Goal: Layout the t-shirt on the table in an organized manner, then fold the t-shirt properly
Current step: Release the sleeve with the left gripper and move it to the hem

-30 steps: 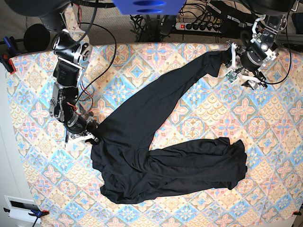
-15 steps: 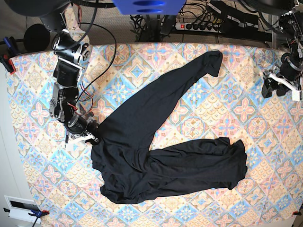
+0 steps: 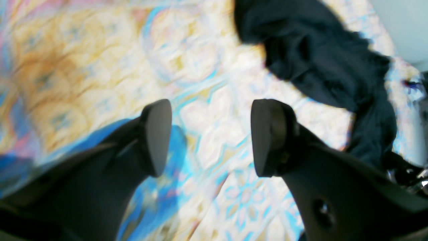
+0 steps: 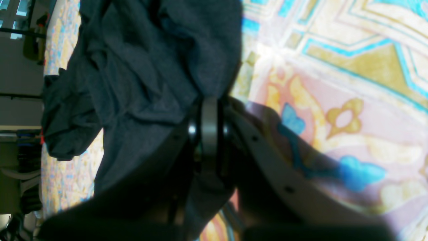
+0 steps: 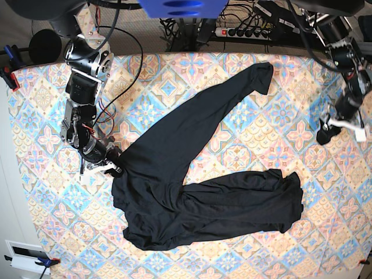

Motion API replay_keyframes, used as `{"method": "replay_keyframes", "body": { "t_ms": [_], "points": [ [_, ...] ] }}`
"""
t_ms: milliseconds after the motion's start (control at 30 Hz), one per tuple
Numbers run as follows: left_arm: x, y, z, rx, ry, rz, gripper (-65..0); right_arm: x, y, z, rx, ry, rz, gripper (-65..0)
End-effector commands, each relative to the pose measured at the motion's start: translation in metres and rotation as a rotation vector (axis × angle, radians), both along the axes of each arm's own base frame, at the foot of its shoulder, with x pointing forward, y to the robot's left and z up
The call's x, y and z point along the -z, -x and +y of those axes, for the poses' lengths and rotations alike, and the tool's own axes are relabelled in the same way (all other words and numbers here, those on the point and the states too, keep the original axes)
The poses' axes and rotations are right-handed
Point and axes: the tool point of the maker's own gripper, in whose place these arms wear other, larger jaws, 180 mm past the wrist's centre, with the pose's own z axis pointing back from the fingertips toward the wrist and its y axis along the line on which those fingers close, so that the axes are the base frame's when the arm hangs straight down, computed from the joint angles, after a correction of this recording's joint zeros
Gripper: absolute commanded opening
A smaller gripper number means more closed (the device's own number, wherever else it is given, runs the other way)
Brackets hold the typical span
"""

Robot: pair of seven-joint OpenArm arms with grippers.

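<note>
Mid-table, the t-shirt (image 5: 192, 180) lies spread but not flat: black long-sleeve, one sleeve running diagonally up toward the far edge with its cuff near the top centre-right, the body bunched low in the middle, and another stretch of fabric reaching right and ending in a rumpled clump. All of it rests on the table (image 5: 46, 215), pastel diamond-tile cloth, with patterned surface visible on every side of the garment. The right gripper (image 5: 112, 167) sits at the shirt's left edge, low on the cloth; in the right wrist view its jaws are pressed together with black fabric bunched right at the tips (image 4: 209, 110), so it's pinching the shirt edge. The left gripper (image 5: 325, 133) is well apart from the garment, over bare tablecloth near the right side of the base view; the left wrist view shows its two dark fingers (image 3: 155, 135) spread with only patterned cloth between them, nothing held. That view is motion-blurred, so the dark folds at its upper right are probably the rumpled end of the shirt, but I can't tell for certain. A power strip (image 5: 244, 32) and a cable lie off the table's near left corner.
</note>
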Motion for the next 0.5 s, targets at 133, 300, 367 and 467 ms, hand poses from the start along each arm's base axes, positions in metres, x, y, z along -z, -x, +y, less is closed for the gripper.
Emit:
{"method": "replay_keyframes", "body": {
  "t_ms": [133,300,367,467],
  "points": [
    [-0.007,-0.04,0.014,-0.024,0.111,-0.005,-30.2,-0.001,-0.001,0.002,-0.003,-0.01,0.014,-65.0],
    [-0.001,-0.066,0.007,-0.045,0.221,-0.006,-30.2,-0.001,-0.001,0.002,-0.004,-0.011,0.015,-65.0],
    [0.003,-0.074,0.0,-0.051,0.27,-0.003,-30.2,-0.001,-0.001,0.002,-0.003,-0.01,0.014,-65.0],
    [0.002,-0.091,-0.014,-0.048,0.328,-0.017,-30.2,-0.001,-0.001,0.002,-0.005,-0.01,0.015,-65.0]
  ]
}}
